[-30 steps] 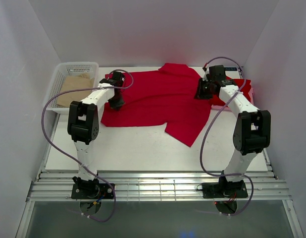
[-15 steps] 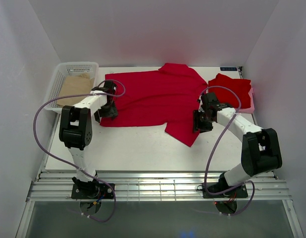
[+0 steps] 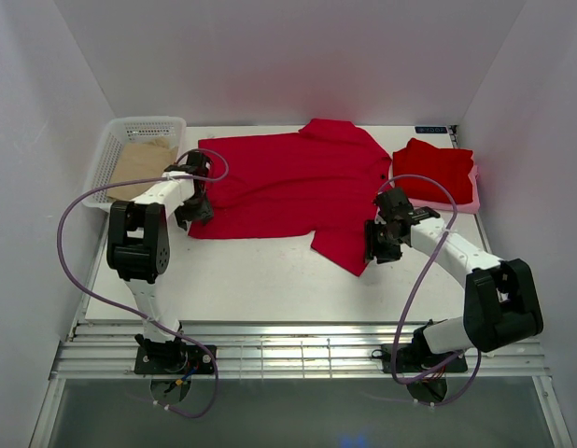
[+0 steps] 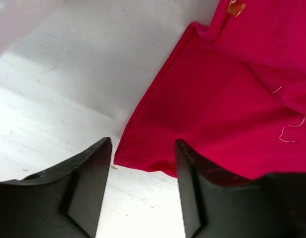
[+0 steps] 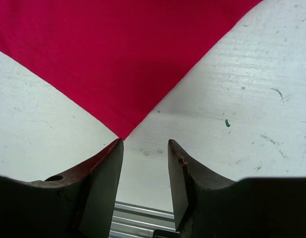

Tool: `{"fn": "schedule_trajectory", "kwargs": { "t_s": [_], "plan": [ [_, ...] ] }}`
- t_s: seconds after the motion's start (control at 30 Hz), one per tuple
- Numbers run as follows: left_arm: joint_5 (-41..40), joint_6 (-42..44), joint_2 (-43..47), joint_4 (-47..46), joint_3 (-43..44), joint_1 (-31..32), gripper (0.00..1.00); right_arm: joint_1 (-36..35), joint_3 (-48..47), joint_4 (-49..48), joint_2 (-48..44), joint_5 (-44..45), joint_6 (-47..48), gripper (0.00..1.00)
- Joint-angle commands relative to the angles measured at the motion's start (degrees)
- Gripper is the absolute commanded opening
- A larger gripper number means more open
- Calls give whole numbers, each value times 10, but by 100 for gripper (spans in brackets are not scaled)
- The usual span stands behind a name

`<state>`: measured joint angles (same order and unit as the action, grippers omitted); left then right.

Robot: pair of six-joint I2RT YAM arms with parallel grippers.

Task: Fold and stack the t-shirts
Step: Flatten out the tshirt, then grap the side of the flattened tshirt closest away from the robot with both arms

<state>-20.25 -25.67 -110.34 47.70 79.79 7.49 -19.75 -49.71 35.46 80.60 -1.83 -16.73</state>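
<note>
One red t-shirt [image 3: 288, 187] lies spread across the middle of the table, with a sleeve corner pointing toward the near edge. A second t-shirt [image 3: 436, 168] lies folded at the back right. My left gripper [image 3: 193, 211] hovers at the spread shirt's near left corner, open and holding nothing. In the left wrist view that corner of the t-shirt [image 4: 227, 104] lies just beyond the left gripper [image 4: 143, 145]. My right gripper [image 3: 380, 241] is open over the table at the sleeve corner. In the right wrist view the t-shirt's [image 5: 118, 59] tip ends just ahead of the right gripper [image 5: 145, 143].
A white basket [image 3: 113, 147] at the back left holds a tan sheet [image 3: 144, 168]. A pale pink piece [image 3: 472, 194] lies under the folded shirt. White walls close in on both sides. The metal rail [image 3: 298, 355] runs along the near edge.
The left gripper has let go of the shirt, opened and shifted to its near left corner. The right gripper has come from the back right to the sleeve corner and opened.
</note>
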Motion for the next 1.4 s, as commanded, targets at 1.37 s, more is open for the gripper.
{"fn": "schedule_trajectory", "kwargs": {
  "t_s": [1.37],
  "plan": [
    [-1,3,39,-5,-93,1,37,-24,4,-43,61,24,-49,50]
  ]
}}
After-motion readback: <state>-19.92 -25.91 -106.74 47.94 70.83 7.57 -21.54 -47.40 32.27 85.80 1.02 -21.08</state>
